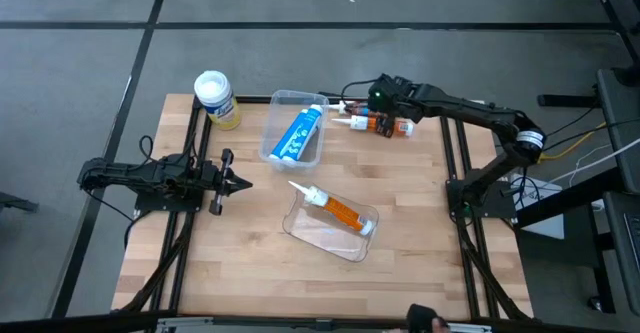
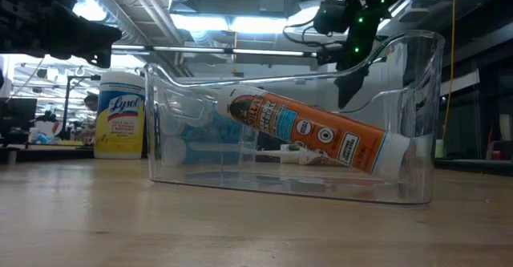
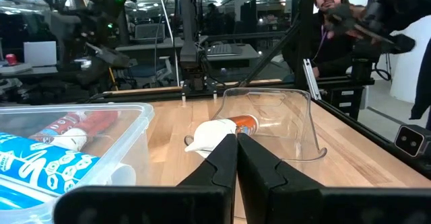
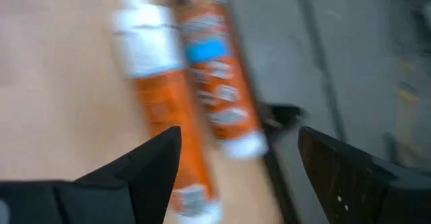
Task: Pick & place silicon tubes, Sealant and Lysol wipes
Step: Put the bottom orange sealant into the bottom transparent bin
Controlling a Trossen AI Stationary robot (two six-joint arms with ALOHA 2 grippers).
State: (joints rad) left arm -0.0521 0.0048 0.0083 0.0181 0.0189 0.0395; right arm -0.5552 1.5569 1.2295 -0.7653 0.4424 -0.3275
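Observation:
The Lysol wipes (image 1: 215, 98), a yellow canister with a white lid, stand upright at the table's far left and also show in the low view (image 2: 120, 115). Two blue tubes lie in a clear bin (image 1: 280, 103). An orange tube (image 1: 340, 211) lies aslant in a second clear bin (image 1: 300, 228), its nozzle over the rim. Two orange tubes (image 1: 378, 124) lie side by side at the far edge. My right gripper (image 4: 239, 150) is open above them, one finger on either side, touching neither. My left gripper (image 1: 235, 183) is shut and empty at the table's left.
The two tubes lie close to the table's far edge, by the frame rail (image 1: 450, 143). Bare wood lies at the near side (image 1: 250, 283). A person (image 3: 330, 2) sits beyond the table in the left wrist view.

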